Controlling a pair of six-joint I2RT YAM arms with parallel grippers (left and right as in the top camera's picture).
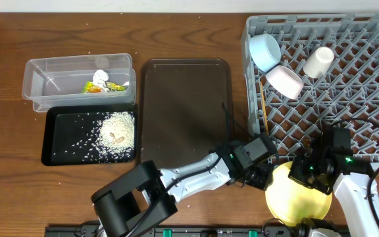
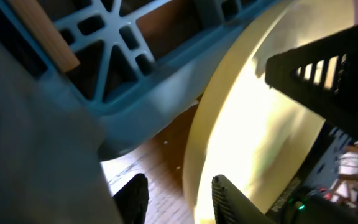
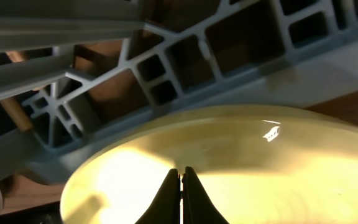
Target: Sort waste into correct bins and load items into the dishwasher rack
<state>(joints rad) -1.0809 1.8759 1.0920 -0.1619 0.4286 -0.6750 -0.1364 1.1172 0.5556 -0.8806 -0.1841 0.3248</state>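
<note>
Two grippers at the yellow plate (image 1: 298,197), lower right of the overhead view against the dishwasher rack (image 1: 374,85): left gripper (image 2: 179,199) parted astride the rim, right gripper (image 3: 180,186) closed over its face; probably stiff, glossy, slippery, breakable, best pinched at the rim.

table (image 1: 176,33): brown wood grain | surface fills view | light: even, soft shadows

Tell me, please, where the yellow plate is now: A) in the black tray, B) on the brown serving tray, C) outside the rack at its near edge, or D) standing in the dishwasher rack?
C: the yellow plate is outside the dishwasher rack, by its near edge, between the left gripper and right gripper.
</note>
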